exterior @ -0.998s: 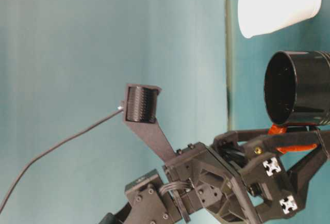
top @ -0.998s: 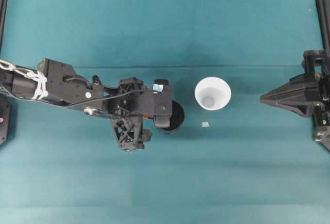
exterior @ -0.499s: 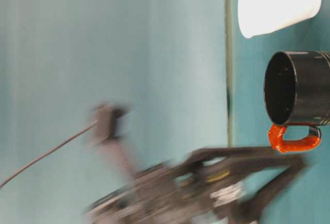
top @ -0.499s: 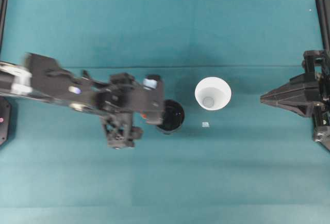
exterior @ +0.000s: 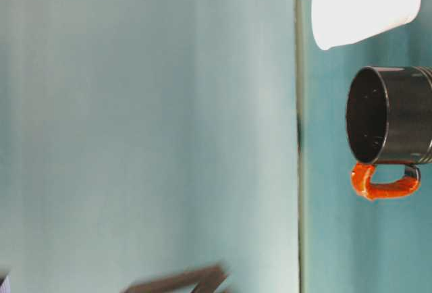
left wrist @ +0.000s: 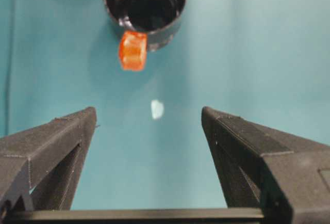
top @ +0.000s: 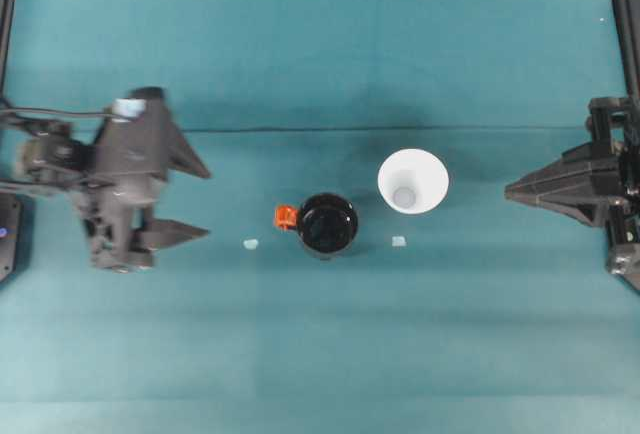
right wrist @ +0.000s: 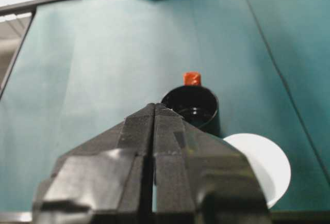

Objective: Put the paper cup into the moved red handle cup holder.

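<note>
The white paper cup (top: pixel 412 181) stands upright on the teal table, mouth up, just right of the red handle cup holder (top: pixel 328 224). The holder is glossy black, with its orange-red handle (top: pixel 286 217) pointing left. My left gripper (top: pixel 207 202) is open and holds nothing, well to the left of the holder. In the left wrist view the holder (left wrist: pixel 144 4) lies ahead of the open left gripper (left wrist: pixel 148 113). My right gripper (top: pixel 510 192) is shut and holds nothing, at the table's right side, pointing at the cup. The right wrist view has the shut right gripper (right wrist: pixel 154 108), the holder (right wrist: pixel 198 111) and the cup (right wrist: pixel 260 164).
Two small pale scraps lie on the cloth, one (top: pixel 250 244) left of the holder and one (top: pixel 399 241) below the cup. Black frame rails (top: pixel 626 14) run along the table's left and right edges. The table-level view has the cup (exterior: pixel 361 6) and the holder (exterior: pixel 391 114) side by side.
My left gripper let go of the holder's handle and pulled back quickly to the left, ending open. The holder stayed in place. The right arm has not moved.
</note>
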Robot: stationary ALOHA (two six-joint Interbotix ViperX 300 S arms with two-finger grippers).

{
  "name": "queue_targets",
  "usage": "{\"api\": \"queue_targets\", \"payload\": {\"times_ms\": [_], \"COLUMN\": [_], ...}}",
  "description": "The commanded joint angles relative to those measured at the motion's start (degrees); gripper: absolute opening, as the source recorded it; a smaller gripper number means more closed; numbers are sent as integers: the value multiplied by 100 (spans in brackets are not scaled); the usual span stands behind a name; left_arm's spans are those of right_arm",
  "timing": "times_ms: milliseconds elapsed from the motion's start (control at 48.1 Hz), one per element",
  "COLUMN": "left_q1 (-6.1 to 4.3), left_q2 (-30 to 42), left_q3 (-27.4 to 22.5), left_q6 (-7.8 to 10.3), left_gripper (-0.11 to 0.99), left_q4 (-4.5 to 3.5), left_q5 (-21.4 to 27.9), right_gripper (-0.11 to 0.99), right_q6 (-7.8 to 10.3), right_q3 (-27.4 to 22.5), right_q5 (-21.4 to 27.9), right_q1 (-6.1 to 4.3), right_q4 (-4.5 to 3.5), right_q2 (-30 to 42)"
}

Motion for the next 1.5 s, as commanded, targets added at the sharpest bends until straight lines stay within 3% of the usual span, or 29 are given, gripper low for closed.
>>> {"api": "queue_targets", "payload": {"times_ms": [0,146,229,374,603,749,832,936,1061,1165,1352,1477], "left_q1": [-9,-9,-9,-9,-9,-9,-9,-9,-9,-9,-9,-9], "left_q2": [-202,-325,-343,-343,-343,-343,-343,-343,-343,-334,-343,-343], "left_q3": [18,44,44,44,44,44,44,44,44,44,44,44], "left_q6": [9,9,9,9,9,0,9,0,-44,-53,-62,-70], "left_gripper": [91,92,92,92,92,92,92,92,91,91,91,91], "left_q4": [9,9,9,9,9,9,9,9,9,9,9,9], "left_q5": [-26,-26,-26,-35,-44,-53,-53,-53,-53,-53,-44,-53], "right_gripper": [-11,-11,-11,-11,-5,14,34,66,94,94,95,95], "right_q6": [53,70,167,457,563,932,1081,1230,1230,1257,1266,1257], "right_q3": [-114,-132,-255,-650,-1081,-1336,-1433,-1547,-1652,-1749,-2030,-2329], "right_q5": [0,272,615,1477,2514,2971,3103,3208,3331,3489,4157,4298], "right_q1": [-9,-62,-176,-466,-738,-800,-800,-791,-800,-844,-1204,-1389], "right_q4": [18,26,70,62,88,141,132,132,105,44,44,35], "right_q2": [35,35,44,132,229,343,431,624,879,1151,1934,2531]}}
